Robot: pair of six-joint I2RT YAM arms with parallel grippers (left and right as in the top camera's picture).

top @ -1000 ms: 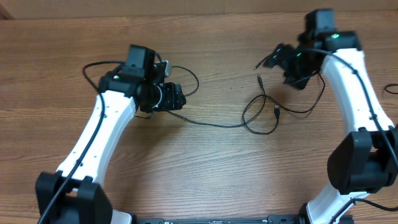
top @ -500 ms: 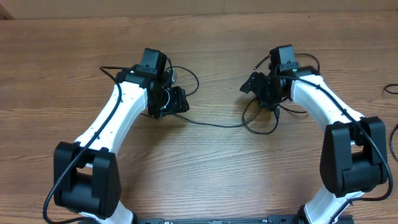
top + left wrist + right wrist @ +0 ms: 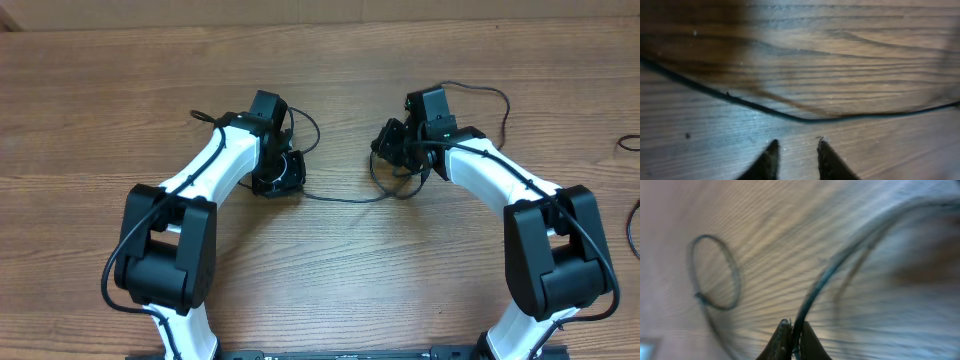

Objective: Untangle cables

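Note:
Thin black cables (image 3: 340,199) run across the wooden table between my two grippers, with loops bunched under the right one (image 3: 385,185). My left gripper (image 3: 280,172) points down at the table beside one end of the run. In the left wrist view its tips (image 3: 797,145) stand a narrow gap apart with bare wood between them, and a cable (image 3: 790,114) lies just ahead, untouched. My right gripper (image 3: 388,145) sits over the loops. In the right wrist view it (image 3: 795,325) is shut on a cable (image 3: 825,275) that curves away, with a small loop (image 3: 715,272) farther left.
Thicker black arm wires (image 3: 480,92) arch behind the right arm and beside the left arm (image 3: 205,118). Other dark cords show at the table's right edge (image 3: 628,143). The table's back edge (image 3: 320,22) runs along the top.
Both arms swung inward toward the table's middle. The right gripper came down onto the cable loops and shut on a strand. The left jaws narrowed.

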